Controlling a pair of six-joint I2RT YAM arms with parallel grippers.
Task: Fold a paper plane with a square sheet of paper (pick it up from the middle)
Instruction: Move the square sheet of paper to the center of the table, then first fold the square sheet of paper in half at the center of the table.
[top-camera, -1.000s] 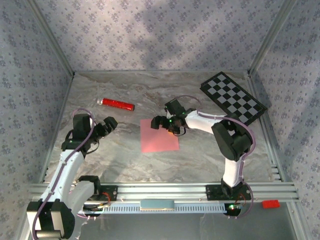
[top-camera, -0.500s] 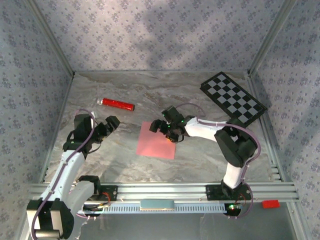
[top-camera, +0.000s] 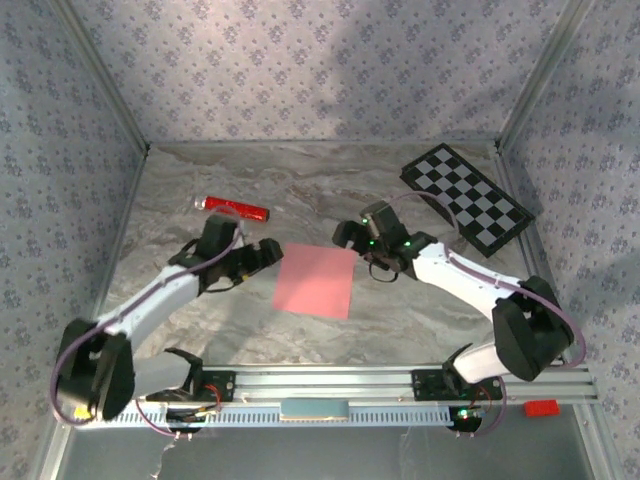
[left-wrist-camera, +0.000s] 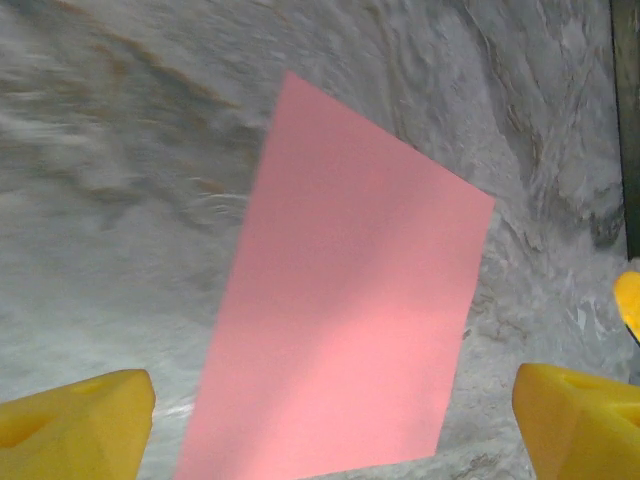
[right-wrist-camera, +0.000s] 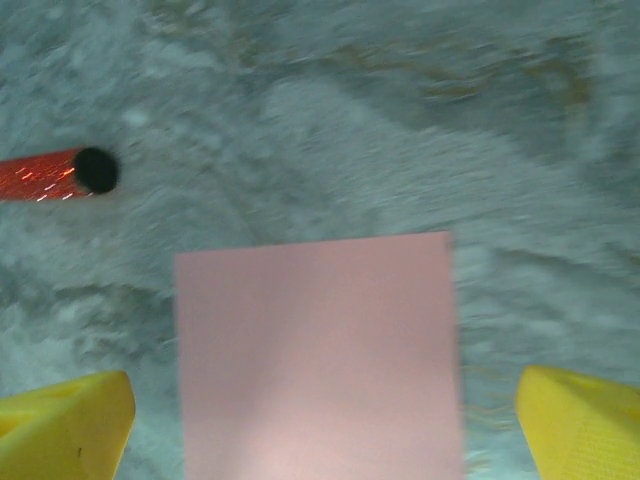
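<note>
You look down on a grey marbled tabletop (top-camera: 300, 180), boxed in by three walls (top-camera: 300, 70) papered pale lilac with small flower sprigs. Aluminium posts (top-camera: 103, 78) rise at 11 and 1 o'clock. A slotted aluminium rail (top-camera: 330, 378) runs along 6 o'clock. A soft shadow crosses the back wall.

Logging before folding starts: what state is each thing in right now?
square sheet of paper: lying flat, unfolded, not held
left gripper: open, empty
right gripper: open, empty
red cylinder: lying on its side
checkerboard: lying flat
</note>
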